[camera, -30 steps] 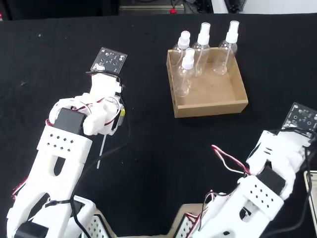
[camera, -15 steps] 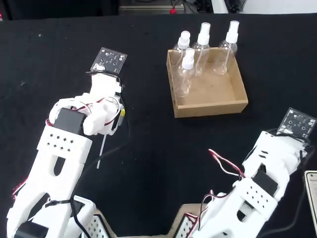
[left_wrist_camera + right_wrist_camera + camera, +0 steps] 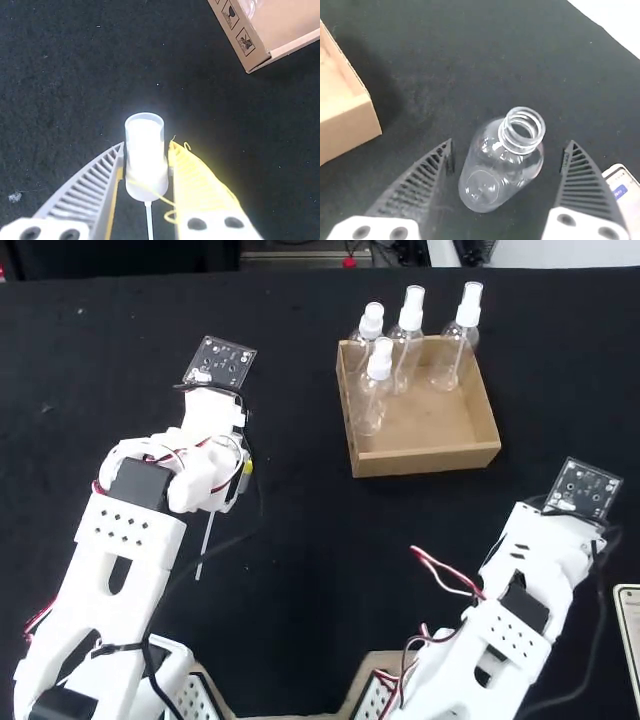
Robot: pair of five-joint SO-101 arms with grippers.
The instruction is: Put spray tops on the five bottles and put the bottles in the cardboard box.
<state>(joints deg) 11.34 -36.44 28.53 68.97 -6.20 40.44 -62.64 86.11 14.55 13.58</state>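
Gaps show on both sides of the uncapped bottle (image 3: 502, 162), which sits between the wide-spread jaws of my right end effector (image 3: 510, 144). That end effector grips nothing. The bottle's threaded open neck faces up toward my wrist, and its long axis looks roughly upright on the black worktop (image 3: 300, 390). A flat device (image 3: 620, 185) lies near it on the side away from the box.

My left end effector (image 3: 146, 150) is clamped on a white spray top (image 3: 145, 135), well apart from the box. The cap end points away from my wrist. Its thin dip tube (image 3: 205, 545) trails back under the arm, slanting down toward the worktop.

Farther off is the cardboard box (image 3: 425, 455), whose near wall faces both arms. Four capped bottles (image 3: 410, 330) stand inside it, nozzles up. The one nearest my left arm's side leans.
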